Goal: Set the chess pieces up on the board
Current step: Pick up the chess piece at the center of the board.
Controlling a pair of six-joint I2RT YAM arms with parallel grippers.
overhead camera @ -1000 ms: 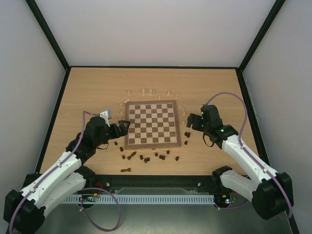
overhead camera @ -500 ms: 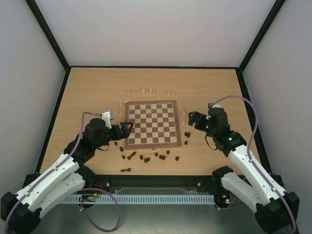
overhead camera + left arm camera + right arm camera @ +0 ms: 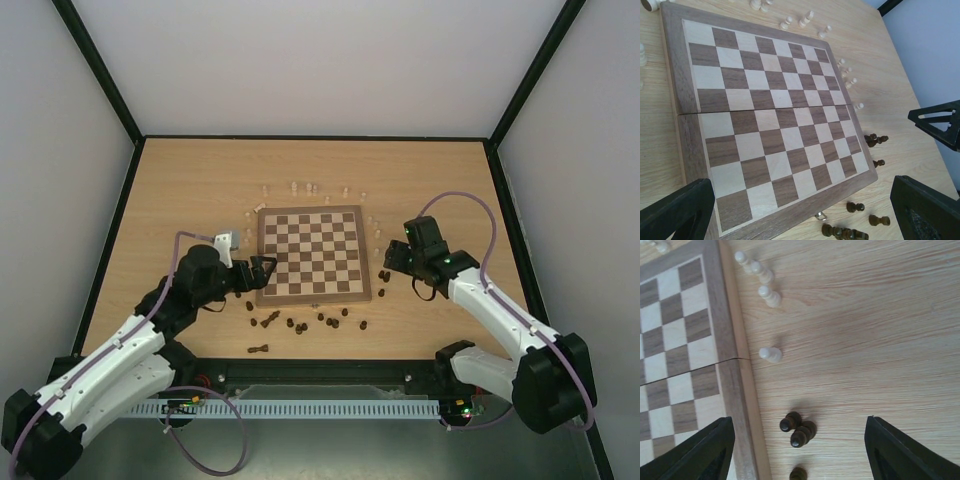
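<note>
The board [image 3: 311,254] lies mid-table with no pieces on it; it also shows in the left wrist view [image 3: 770,125] and the right wrist view [image 3: 675,340]. Dark chess pieces [image 3: 300,323] lie scattered along its near edge, and cream chess pieces [image 3: 308,188] along its far edge and sides. My left gripper [image 3: 262,272] is open and empty at the board's near left corner [image 3: 800,220]. My right gripper [image 3: 393,260] is open and empty [image 3: 800,452] over two dark pawns [image 3: 797,429] just right of the board.
One dark piece [image 3: 260,349] lies apart near the table's front edge. Several cream pawns [image 3: 769,295] stand along the board's right edge. More dark pieces [image 3: 855,206] lie by the board's metal clasp [image 3: 820,216]. Black frame rails border the table.
My left gripper has slid slightly nearer and to the right, along the board's near left corner. My right arm swung outward, then came back lower over the dark pawns. Both grippers stay open.
</note>
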